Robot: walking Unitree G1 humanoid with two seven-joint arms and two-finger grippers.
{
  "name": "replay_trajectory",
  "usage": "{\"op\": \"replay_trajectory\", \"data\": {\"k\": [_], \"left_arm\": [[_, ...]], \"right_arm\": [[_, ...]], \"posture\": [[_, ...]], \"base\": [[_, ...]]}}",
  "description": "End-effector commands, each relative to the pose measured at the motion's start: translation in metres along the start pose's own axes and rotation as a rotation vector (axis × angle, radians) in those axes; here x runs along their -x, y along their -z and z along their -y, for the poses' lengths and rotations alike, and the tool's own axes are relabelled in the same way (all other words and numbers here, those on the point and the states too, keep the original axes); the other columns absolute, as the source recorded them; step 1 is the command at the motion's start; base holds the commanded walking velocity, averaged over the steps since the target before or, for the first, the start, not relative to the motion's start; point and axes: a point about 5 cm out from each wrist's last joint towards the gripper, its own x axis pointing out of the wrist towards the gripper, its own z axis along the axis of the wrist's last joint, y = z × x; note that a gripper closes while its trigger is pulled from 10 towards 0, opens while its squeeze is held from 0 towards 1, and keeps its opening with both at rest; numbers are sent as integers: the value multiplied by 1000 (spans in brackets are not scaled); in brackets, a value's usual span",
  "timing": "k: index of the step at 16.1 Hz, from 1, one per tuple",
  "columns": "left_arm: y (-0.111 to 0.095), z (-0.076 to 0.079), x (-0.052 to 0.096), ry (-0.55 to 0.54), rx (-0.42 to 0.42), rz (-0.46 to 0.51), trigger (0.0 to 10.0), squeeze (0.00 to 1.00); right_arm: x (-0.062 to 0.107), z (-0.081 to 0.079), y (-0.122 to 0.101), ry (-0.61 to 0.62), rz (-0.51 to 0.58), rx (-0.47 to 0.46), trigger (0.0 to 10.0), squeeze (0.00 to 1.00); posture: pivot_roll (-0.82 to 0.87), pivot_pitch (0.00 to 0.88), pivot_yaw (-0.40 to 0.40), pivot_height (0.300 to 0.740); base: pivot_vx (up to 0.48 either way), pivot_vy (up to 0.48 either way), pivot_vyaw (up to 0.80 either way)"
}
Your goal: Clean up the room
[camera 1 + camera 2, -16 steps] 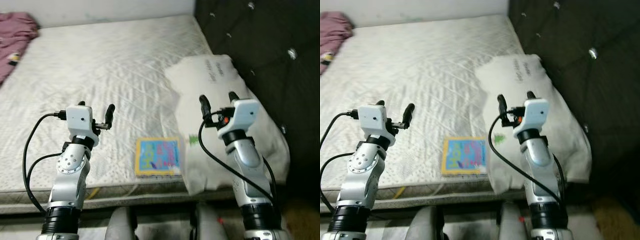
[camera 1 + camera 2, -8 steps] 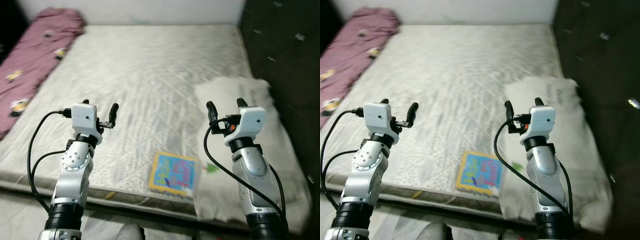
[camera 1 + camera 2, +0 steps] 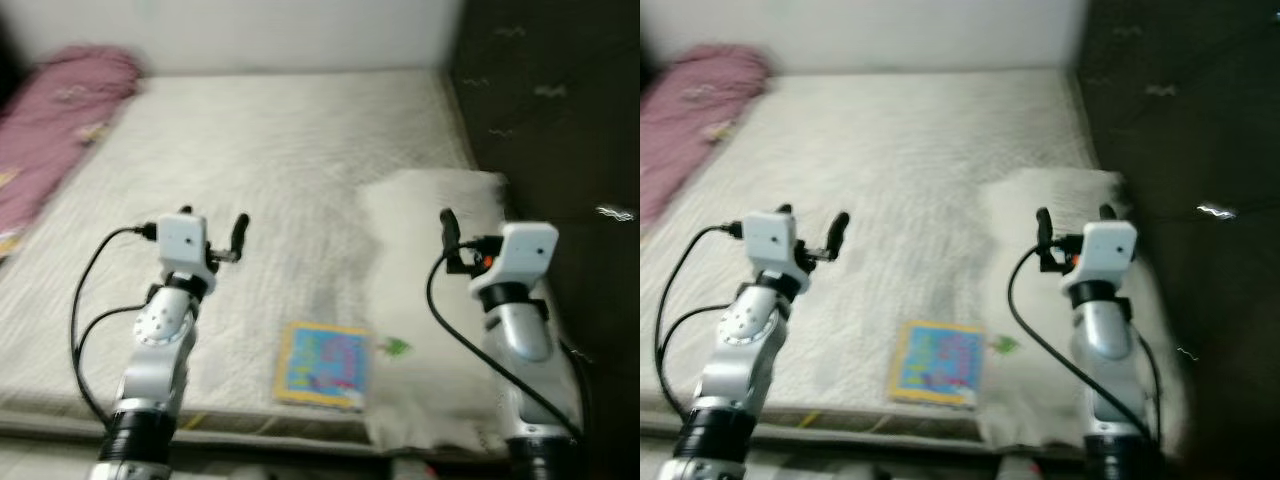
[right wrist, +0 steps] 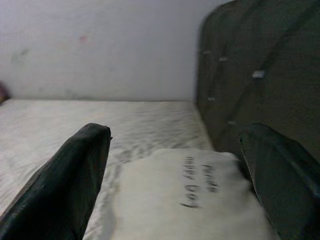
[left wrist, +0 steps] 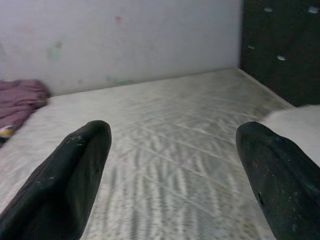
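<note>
Book [image 3: 323, 364] first, a bright children's one with a blue and yellow cover, lying flat at the near edge of the mattress [image 3: 250, 180], its longer side running away from the robot toward the far wall and its right edge just beside the white pillow [image 3: 440, 300]. That pillow sits along the right side of the bed, long axis also running near to far, up against the dark tufted headboard [image 3: 545, 110]; the right wrist view picks out dark handwritten lettering [image 4: 200, 185] on its cover. Both arms are raised over the bed now: the left gripper [image 3: 213, 228] hangs above the bare quilted mattress left of the book, black fingers [image 5: 75, 170] spread wide with nothing between them, and the right gripper [image 3: 470, 225] hovers over the pillow, its fingers [image 4: 70, 175] likewise wide apart and empty. Black cables [image 3: 85, 300] loop off each wrist. Further back, the mattress runs out pale and rumpled to a plain white wall [image 5: 125, 40]. Far left, a maroon blanket [image 3: 50, 130] with small printed patches lies bunched along the bed's left side. The head views are somewhat blurred.
</note>
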Motion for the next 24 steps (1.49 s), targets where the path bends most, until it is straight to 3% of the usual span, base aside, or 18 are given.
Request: {"op": "replay_trajectory", "data": {"k": [1, 3, 7, 10, 13, 17, 20, 24], "left_arm": [[6, -11, 6, -33, -12, -29, 10000, 0], [6, -3, 1, 8, -3, -37, 10000, 0], [5, -3, 0, 6, 10, -34, 10000, 0], [10, -4, 6, -11, 21, -51, 10000, 0], [10, -5, 15, -59, 20, -45, 10000, 0], [17, -20, 40, -177, 26, -66, 10000, 0], [18, -19, 43, -175, 34, -78, 10000, 0], [17, -15, 35, -129, 57, -81, 10000, 0]], "right_arm": [[0, -8, -4, -10, 12, 3, 10000, 0], [8, -1, -3, 52, -6, 16, 10000, 0], [15, -1, -3, 44, -18, 21, 10000, 0], [12, -5, -6, 30, -19, 22, 10000, 0], [6, -12, -2, -34, -37, 14, 10000, 0], [-9, -33, -2, -163, -48, -1, 10000, 0], [-12, -32, -2, -166, -49, -1, 10000, 0], [-7, -24, -2, -137, -52, 5, 10000, 0]], "posture": [[-120, 0, 121, 740], [-146, 0, 142, 740], [-150, 0, 120, 740], [-149, 0, 116, 740], [-61, 0, 36, 740], [7, 0, -45, 740], [4, 0, -40, 740], [-35, 0, -7, 740]], "base": [[0, 0, 0], [0, 0, 0], [0, 0, -666], [0, 0, 0], [0, 0, 0], [0, 0, 0], [0, 0, 0], [0, 432, -481]]}}
